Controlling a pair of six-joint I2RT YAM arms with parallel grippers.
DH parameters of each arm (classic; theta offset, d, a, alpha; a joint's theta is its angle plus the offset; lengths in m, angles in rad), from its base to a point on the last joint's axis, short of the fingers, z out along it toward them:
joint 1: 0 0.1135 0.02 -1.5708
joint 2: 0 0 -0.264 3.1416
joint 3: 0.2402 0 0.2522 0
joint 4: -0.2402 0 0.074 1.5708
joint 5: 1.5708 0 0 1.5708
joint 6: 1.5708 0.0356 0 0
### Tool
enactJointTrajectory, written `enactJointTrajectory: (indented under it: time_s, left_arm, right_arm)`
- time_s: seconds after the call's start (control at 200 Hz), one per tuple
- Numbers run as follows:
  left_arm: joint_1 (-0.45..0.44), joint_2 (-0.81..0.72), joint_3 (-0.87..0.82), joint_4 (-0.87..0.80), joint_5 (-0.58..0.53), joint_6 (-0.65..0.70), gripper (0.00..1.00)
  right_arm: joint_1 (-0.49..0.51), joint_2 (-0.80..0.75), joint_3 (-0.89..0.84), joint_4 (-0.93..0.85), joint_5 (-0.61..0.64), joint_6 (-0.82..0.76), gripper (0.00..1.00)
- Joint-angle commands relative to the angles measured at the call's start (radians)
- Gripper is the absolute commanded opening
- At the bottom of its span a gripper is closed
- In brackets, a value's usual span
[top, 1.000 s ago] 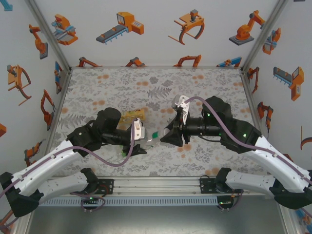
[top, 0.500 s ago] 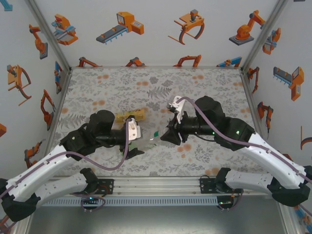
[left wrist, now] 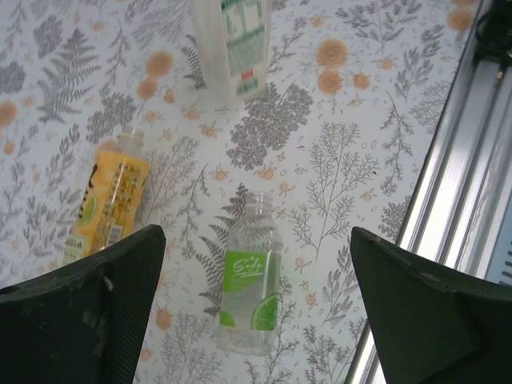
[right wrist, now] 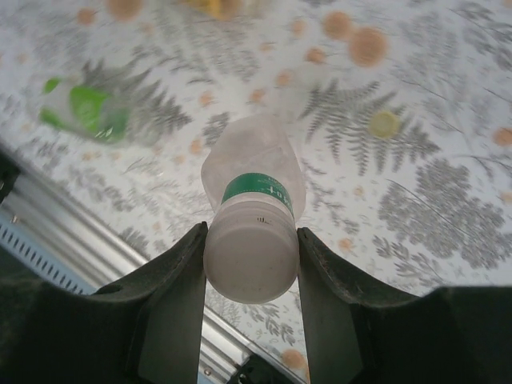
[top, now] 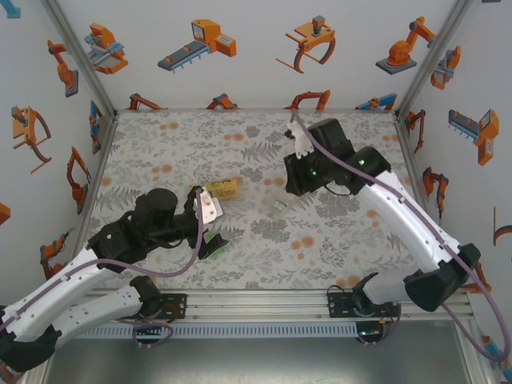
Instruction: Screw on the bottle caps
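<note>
We see the right pincer (right wrist: 252,240) closed on the tall clear bottle (right wrist: 254,172). Its two dark fingers (right wrist: 172,304) press either side of the bottle's pale round end, just above a green band, and the rest of the bottle points away from the wrist camera toward the tabletop (top: 360,232). From above, this bottle sits right of centre at the tip of the right arm; we cannot tell whether its far end touches the surface. The left pincer (left wrist: 256,232) is spread wide and holds nothing. It hovers over the green-labelled bottle (left wrist: 250,276), which lies on its side between the two fingers in the left wrist view, its open neck pointing away from the camera. To the left in that view the yellow-amber bottle (left wrist: 108,196) also lies flat, near it but apart, and uncapped as far as we can make out. A small green cap (right wrist: 385,122) lies on the tabletop, blurred, apart from the held bottle. A faint pale ring (left wrist: 186,94) lies just beside the tall bottle's lower end; we cannot tell whether it is the whitish cap. A metal rail (left wrist: 456,200) runs along the tabletop's near edge.
</note>
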Motion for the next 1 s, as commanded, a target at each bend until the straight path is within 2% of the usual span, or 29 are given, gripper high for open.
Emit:
enactJointTrajectory:
  time_s: [0.0,0.16,0.355,0.646,0.866,0.996]
  left_arm:
    - [0.003,0.008,-0.017,0.019,-0.1,-0.132,0.88]
    - [0.003,0.018,-0.055,0.069,-0.164,-0.259,0.87]
    - [0.004,0.024,-0.063,0.063,-0.193,-0.372,0.87]
    - [0.007,0.016,-0.065,0.02,-0.178,-0.418,0.87]
    - [0.006,-0.001,-0.081,0.024,-0.157,-0.421,0.87]
    - [0.006,-0.003,-0.081,0.01,-0.164,-0.418,0.87]
  right_arm:
    - [-0.079,0.084,0.113,-0.076,0.093,0.042,0.13]
    - [-0.159,0.251,0.285,-0.09,0.192,0.073,0.12]
    - [-0.263,0.512,0.608,-0.23,0.21,0.117,0.08]
    - [-0.319,0.824,1.001,-0.346,0.238,0.082,0.09]
    - [-0.322,0.896,1.06,-0.351,0.25,0.067,0.15]
    - [-0.322,0.903,1.04,-0.348,0.245,0.068,0.25]
